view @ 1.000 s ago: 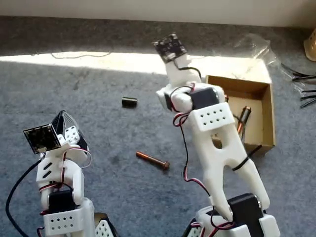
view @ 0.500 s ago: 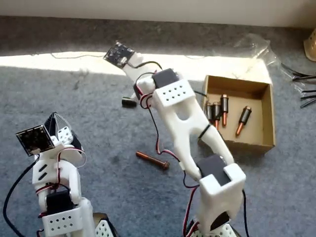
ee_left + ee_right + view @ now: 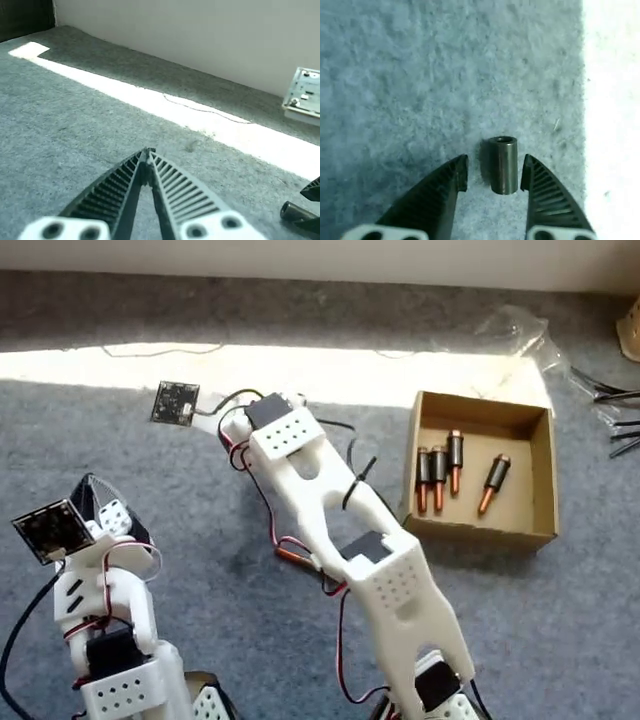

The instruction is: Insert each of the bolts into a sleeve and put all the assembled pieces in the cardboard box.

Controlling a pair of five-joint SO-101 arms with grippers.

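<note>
The right arm is stretched low toward 11 o'clock, its black-fingered end effector (image 3: 493, 162) spread open astride the short black cylindrical sleeve (image 3: 504, 165) lying on the grey carpet (image 3: 395, 75). The left arm is folded at 8 o'clock, its end effector (image 3: 148, 152) clenched on nothing. Four copper-and-black assembled pieces (image 3: 438, 478) are seen in the brown cardboard box (image 3: 480, 528) at 2 o'clock.

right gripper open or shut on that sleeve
Open. In the right wrist view the right gripper has its jaws apart on either side of the sleeve on the carpet, a gap showing on each side.
</note>
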